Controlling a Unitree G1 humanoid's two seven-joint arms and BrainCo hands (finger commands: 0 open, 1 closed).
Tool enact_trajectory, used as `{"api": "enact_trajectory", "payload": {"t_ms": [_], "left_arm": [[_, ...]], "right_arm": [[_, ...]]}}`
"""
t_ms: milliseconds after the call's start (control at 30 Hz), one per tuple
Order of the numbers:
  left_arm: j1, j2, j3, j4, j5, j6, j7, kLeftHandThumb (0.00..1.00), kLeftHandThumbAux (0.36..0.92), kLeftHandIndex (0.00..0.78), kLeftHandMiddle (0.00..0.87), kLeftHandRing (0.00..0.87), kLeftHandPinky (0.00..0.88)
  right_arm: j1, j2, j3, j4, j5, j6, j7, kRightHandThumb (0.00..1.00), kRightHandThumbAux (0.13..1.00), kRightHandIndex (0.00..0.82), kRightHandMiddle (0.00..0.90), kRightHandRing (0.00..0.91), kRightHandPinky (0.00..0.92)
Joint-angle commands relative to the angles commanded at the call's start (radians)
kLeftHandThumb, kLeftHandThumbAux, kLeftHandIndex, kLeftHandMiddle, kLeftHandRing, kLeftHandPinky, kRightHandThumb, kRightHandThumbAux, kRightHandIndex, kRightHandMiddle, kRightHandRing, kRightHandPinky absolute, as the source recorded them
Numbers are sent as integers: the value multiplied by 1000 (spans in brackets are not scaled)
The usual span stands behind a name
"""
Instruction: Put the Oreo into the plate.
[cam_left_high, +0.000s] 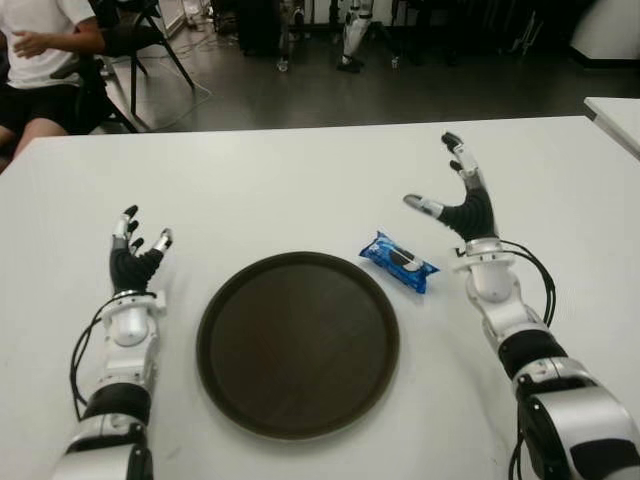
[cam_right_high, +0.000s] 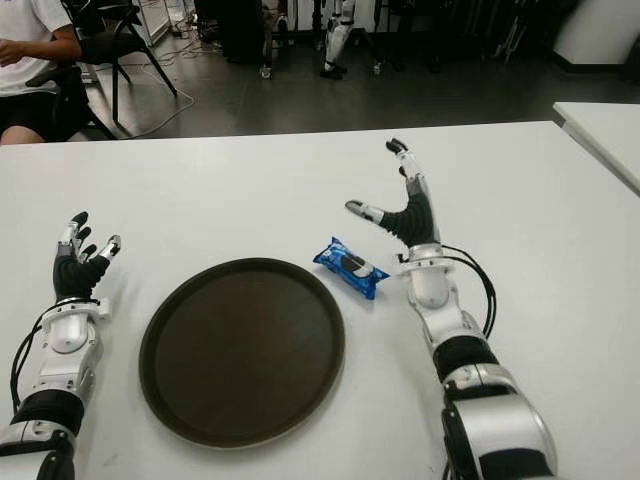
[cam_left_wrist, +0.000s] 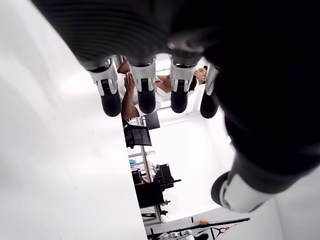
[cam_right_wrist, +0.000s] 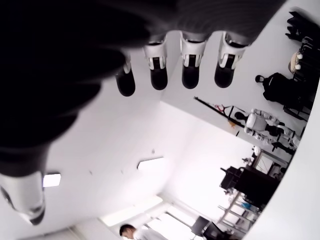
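A glossy blue film wrapper is being seen on the Oreo (cam_left_high: 398, 262), at two o'clock from the plate (cam_left_high: 298, 343), which is looking dark, smooth and matt. The table (cam_left_high: 300, 190) is being shown as smooth white laminate with a faint sheen.

Robotics lab: bg humanoid robots (cam_left_high: 355, 30)
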Motion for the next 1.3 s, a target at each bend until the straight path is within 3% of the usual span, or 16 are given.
{"api": "enact_trajectory", "payload": {"t_ms": [467,833,1033,1200,1300], "left_arm": [[-1,-1,-7,-5,2,5,-3,16,759,27,36,8,2],[-1,-9,-4,-16,-1,17,3,17,726,20,33,8,6],[1,-10,-9,-26,7,27,10,6,736,24,31,6,7],[6,-9,-17,-33,20,26,21,0,738,30,34,13,9],[8,-9,-19,-35,22,26,24,0,742,30,37,18,12]], "right_arm": [[62,-15,61,-233,-99,238,10,0,562,0,0,0,0],[99,-20,121,-418,-193,455,54,0,535,0,0,0,13],[114,-20,165,-537,-243,587,124,0,532,0,0,0,5],[102,-53,241,-633,-363,776,247,0,500,0,0,0,0],[103,-58,259,-664,-394,829,279,0,493,0,0,0,0]]}}
